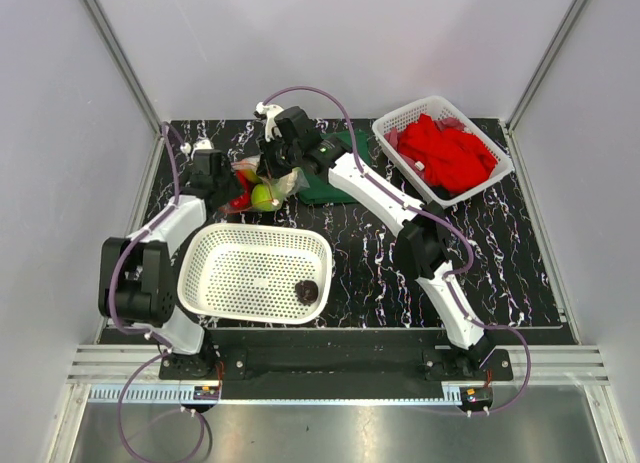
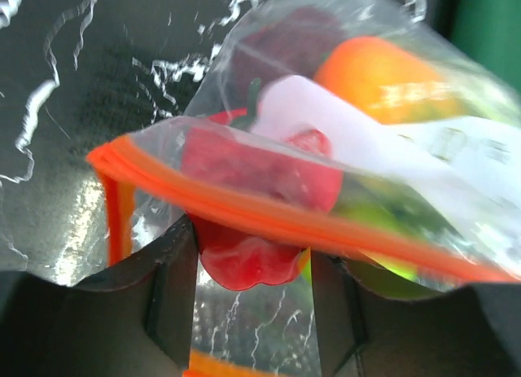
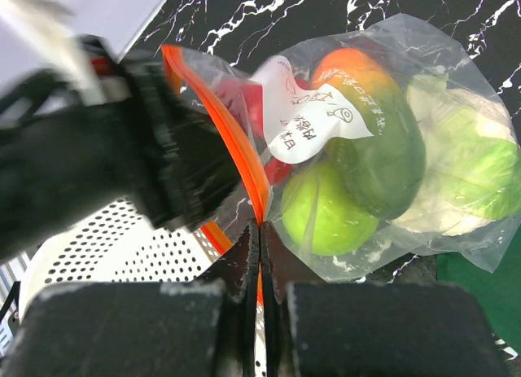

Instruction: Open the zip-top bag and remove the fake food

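Top external: high at near edge, looking down over whole black marbled table (image 1: 500, 273). Both wrist cams close on clear crinkly zip-top bag (image 2: 326, 149) (image 3: 366, 149), from opposite sides.

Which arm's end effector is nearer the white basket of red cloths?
Right. The right end effector pinches the zip-top bag left of that basket in the top view; the left end effector sits farther left, across the bag.

The white label (image 3: 313, 116) on the zip-top bag (image 3: 456, 230) bears dark print — too small and inverted to read.
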